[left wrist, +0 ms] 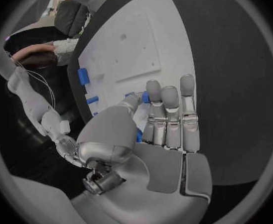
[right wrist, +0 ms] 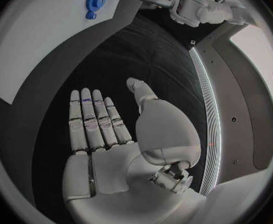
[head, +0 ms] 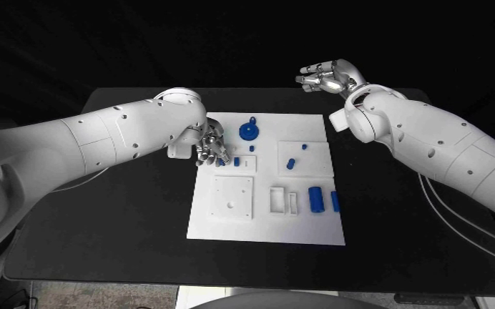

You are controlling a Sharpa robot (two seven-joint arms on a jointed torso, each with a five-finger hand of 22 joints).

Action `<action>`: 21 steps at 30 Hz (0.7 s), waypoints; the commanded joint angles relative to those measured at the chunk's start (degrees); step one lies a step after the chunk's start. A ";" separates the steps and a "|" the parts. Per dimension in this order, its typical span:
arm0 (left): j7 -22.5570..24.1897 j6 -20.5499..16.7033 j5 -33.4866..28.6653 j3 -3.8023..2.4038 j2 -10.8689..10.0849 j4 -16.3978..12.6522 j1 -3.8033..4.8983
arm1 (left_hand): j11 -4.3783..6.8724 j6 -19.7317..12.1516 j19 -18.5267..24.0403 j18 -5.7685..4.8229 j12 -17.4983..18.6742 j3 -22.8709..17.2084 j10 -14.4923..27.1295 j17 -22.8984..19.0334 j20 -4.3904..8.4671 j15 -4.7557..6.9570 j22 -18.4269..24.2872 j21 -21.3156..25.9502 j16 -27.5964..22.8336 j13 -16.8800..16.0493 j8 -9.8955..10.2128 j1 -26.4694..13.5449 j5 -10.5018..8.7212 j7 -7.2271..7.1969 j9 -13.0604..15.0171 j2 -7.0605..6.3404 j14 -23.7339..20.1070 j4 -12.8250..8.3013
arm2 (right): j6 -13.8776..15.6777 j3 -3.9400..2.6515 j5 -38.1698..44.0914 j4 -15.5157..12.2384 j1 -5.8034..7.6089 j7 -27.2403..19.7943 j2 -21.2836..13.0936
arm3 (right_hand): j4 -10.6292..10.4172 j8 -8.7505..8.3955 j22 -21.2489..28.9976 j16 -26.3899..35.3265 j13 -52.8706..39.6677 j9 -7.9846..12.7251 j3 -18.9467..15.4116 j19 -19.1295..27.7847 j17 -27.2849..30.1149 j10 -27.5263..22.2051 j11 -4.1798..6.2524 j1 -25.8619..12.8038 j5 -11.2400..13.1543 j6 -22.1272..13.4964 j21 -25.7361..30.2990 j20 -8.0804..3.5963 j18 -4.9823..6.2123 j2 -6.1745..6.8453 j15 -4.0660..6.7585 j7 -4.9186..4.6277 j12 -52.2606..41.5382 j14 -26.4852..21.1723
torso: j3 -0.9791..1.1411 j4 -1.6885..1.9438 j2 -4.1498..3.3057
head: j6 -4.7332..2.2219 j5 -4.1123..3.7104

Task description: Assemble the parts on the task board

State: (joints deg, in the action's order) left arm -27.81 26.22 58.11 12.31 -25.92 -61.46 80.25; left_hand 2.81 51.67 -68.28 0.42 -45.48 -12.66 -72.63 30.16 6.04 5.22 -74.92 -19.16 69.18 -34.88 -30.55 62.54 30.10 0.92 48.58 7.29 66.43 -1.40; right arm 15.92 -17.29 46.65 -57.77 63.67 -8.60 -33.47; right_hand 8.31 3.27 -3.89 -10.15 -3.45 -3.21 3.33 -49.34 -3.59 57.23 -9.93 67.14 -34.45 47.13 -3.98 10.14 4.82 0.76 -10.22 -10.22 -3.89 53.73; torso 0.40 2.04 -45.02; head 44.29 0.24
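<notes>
The left hand is down at the left edge of the task board, pinching a small blue part between thumb and fingertips. The right hand is raised beyond the board's far right corner, fingers apart, holding nothing.

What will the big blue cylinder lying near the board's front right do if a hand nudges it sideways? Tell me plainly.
The blue cylinder lies on its side on the flat white task board, so a sideways nudge would probably roll it. It looks smooth and rigid, likely light plastic, so it may slip in a loose pinch. The smaller blue piece beside it might get bumped.
</notes>
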 commanded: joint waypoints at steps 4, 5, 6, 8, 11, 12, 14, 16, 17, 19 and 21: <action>-2.99 0.01 -0.70 0.72 0.23 0.71 -1.27 | 0.37 -0.29 -0.33 -0.13 -0.09 0.70 0.34 -0.11 0.13 -0.12 -1.05 0.72 0.02 0.08 0.54 -0.19 -0.30 -0.33 -0.47 -0.46 0.17 1.12 | -0.65 -0.03 0.20 -0.05 -0.04 -0.31 0.00 | -0.18 -0.14 0.06 -0.10 0.09 0.07 0.08 0.30 0.08 -0.50 -0.07 -0.28 -0.34 -0.39 -0.12 -0.07 -0.40 -0.25 0.06 -0.13 0.16 -0.35 | 0.02 -0.03 0.00 | 0.04 -0.09; -3.05 0.02 -0.77 0.72 0.27 0.78 -1.32 | 0.38 -0.27 -0.42 -0.14 -0.12 0.91 0.34 -0.13 0.13 -0.11 -1.07 0.90 0.02 0.07 0.55 0.01 -0.47 -0.35 -0.57 -0.59 0.16 1.40 | -0.65 -0.03 0.20 -0.05 -0.04 -0.31 0.00 | -0.18 -0.14 0.06 -0.10 0.09 0.07 0.08 0.30 0.08 -0.50 -0.07 -0.28 -0.34 -0.39 -0.12 -0.07 -0.40 -0.25 0.06 -0.13 0.16 -0.35 | 0.01 -0.05 -0.01 | 0.08 -0.13; -3.10 0.05 -0.82 0.72 0.31 0.84 -1.37 | 0.38 -0.27 -0.44 -0.15 -0.12 0.93 0.35 -0.13 0.13 -0.11 -1.08 0.93 0.02 0.07 0.54 0.05 -0.50 -0.35 -0.59 -0.60 0.16 1.45 | -0.65 -0.03 0.20 -0.05 -0.04 -0.31 0.00 | -0.18 -0.14 0.06 -0.10 0.09 0.07 0.08 0.30 0.08 -0.50 -0.07 -0.28 -0.34 -0.39 -0.12 -0.07 -0.40 -0.25 0.06 -0.13 0.16 -0.35 | 0.01 -0.05 -0.01 | 0.08 -0.13; -3.22 0.17 -0.91 0.72 0.38 0.94 -1.49 | 0.38 -0.29 -0.54 -0.18 -0.13 1.10 0.38 -0.14 0.14 -0.12 -1.10 1.15 0.04 0.07 0.51 0.33 -0.79 -0.36 -0.68 -0.65 0.14 1.70 | -0.66 -0.03 0.20 -0.06 -0.04 -0.31 -0.03 | -0.09 -0.13 0.06 -0.10 0.09 0.07 0.09 0.29 0.08 -0.52 -0.08 -0.26 -0.34 -0.30 -0.13 -0.07 -0.40 -0.24 0.06 -0.13 0.16 -0.35 | 0.00 -0.07 -0.03 | 0.06 -0.20; -3.34 0.35 -0.95 0.72 0.45 1.02 -1.58 | 0.39 -0.30 -0.59 -0.20 -0.14 1.37 0.40 -0.15 0.13 -0.12 -1.11 1.30 0.06 0.07 0.50 0.53 -2.53 -0.39 -0.75 -0.65 0.12 1.75 | -0.65 -0.03 0.20 -0.08 -0.05 -0.30 -0.07 | -0.09 -0.13 0.06 -0.10 0.09 0.07 0.09 0.29 0.08 -0.52 -0.08 -0.26 -0.34 -0.30 -0.13 -0.07 -0.40 -0.24 0.06 -0.13 0.16 -0.35 | -0.02 -0.04 -0.03 | 0.09 -0.23; -3.38 0.42 -0.97 0.72 0.47 1.05 -1.60 | 0.38 -0.27 -0.60 -0.21 -0.16 1.49 0.39 -0.15 0.12 -0.13 -1.11 1.34 0.06 0.07 0.48 0.62 -4.69 -0.41 -0.76 -0.39 0.11 1.76 | -0.64 -0.03 0.20 -0.08 -0.05 -0.30 -0.08 | -0.09 -0.13 0.06 -0.10 0.09 0.07 0.09 0.29 0.08 -0.52 -0.08 -0.26 -0.34 -0.30 -0.13 -0.07 -0.40 -0.24 0.06 -0.13 0.16 -0.35 | -0.02 -0.03 -0.03 | 0.10 -0.23; -3.45 0.51 -0.98 0.73 0.49 1.09 -1.64 | 0.36 -0.25 -0.66 -0.23 -0.19 2.13 0.45 -0.15 0.10 -0.16 -1.12 1.49 0.10 0.06 0.51 0.76 -5.46 -0.40 -0.88 -0.24 0.07 1.62 | -0.65 -0.03 0.20 -0.08 -0.05 -0.30 -0.09 | -0.09 -0.13 0.06 -0.10 0.09 0.07 0.09 0.29 0.08 -0.52 -0.08 -0.26 -0.34 -0.30 -0.13 -0.07 -0.40 -0.24 0.06 -0.13 0.16 -0.35 | -0.03 -0.02 0.00 | 0.12 -0.23; -3.48 0.55 -0.99 0.73 0.50 1.12 -1.66 | 0.36 -0.25 -0.72 -0.23 -0.23 2.60 0.47 -0.17 0.09 -0.15 -1.12 1.63 0.11 0.06 0.55 0.88 -5.50 -0.41 -0.99 -0.12 0.06 1.53 | -0.65 -0.03 0.20 -0.09 -0.05 -0.31 -0.10 | -0.09 -0.13 0.06 -0.10 0.09 0.07 0.09 0.29 0.08 -0.52 -0.08 -0.26 -0.34 -0.30 -0.13 -0.07 -0.40 -0.24 0.06 -0.13 0.16 -0.35 | -0.05 0.03 0.03 | 0.16 -0.27; -3.49 0.57 -0.99 0.73 0.50 1.13 -1.67 | 0.36 -0.26 -0.73 -0.23 -0.23 2.68 0.47 -0.17 0.09 -0.15 -1.13 1.64 0.12 0.06 0.55 0.88 -5.54 -0.41 -0.99 -0.19 0.06 1.51 | -0.65 -0.03 0.20 -0.09 -0.05 -0.31 -0.10 | -0.09 -0.13 0.06 -0.10 0.09 0.07 0.09 0.29 0.08 -0.52 -0.08 -0.26 -0.34 -0.30 -0.13 -0.07 -0.40 -0.24 0.06 -0.13 0.16 -0.35 | -0.05 0.05 0.02 | 0.15 -0.27; -3.51 0.63 -1.00 0.73 0.50 1.14 -1.68 | 0.37 -0.23 -0.74 -0.24 -0.24 2.78 0.46 -0.17 0.09 -0.15 -1.13 1.66 0.12 0.06 0.54 0.87 -5.58 -0.43 -1.01 -0.27 0.06 1.49 | -0.65 -0.03 0.20 -0.09 -0.05 -0.31 -0.10 | -0.09 -0.13 0.06 -0.10 0.09 0.07 0.09 0.29 0.08 -0.52 -0.08 -0.26 -0.34 -0.30 -0.13 -0.07 -0.40 -0.24 0.06 -0.13 0.16 -0.35 | -0.06 0.04 0.01 | 0.17 -0.26; -3.53 0.69 -1.00 0.73 0.50 1.15 -1.69 | 0.39 -0.19 -0.75 -0.25 -0.23 3.07 0.47 -0.18 0.09 -0.15 -1.13 1.71 0.12 0.08 0.55 0.89 -5.72 -0.47 -1.05 -0.57 0.05 1.38 | -0.65 -0.03 0.20 -0.09 -0.05 -0.32 -0.10 | -0.09 -0.13 0.06 -0.10 0.09 0.07 0.09 0.29 0.08 -0.52 -0.08 -0.26 -0.34 -0.30 -0.13 -0.07 -0.40 -0.24 0.06 -0.13 0.16 -0.35 | -0.06 0.03 0.02 | 0.17 -0.25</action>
State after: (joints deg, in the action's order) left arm -29.22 26.09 56.26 12.16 -25.50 -60.49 80.07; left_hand 3.01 52.04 -68.70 0.43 -45.48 -9.82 -72.45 30.03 6.05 5.22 -74.90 -17.84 69.18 -34.89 -30.39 63.10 24.54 0.56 47.58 6.72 66.43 0.00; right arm 15.85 -17.29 46.65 -57.79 63.65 -8.59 -33.55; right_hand 8.31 3.27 -3.89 -10.15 -3.45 -3.21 3.33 -49.34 -3.59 57.23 -9.93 67.14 -34.45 47.14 -3.98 10.13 4.82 0.76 -10.22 -10.22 -3.89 53.73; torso 0.35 2.07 -45.02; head 44.46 -0.02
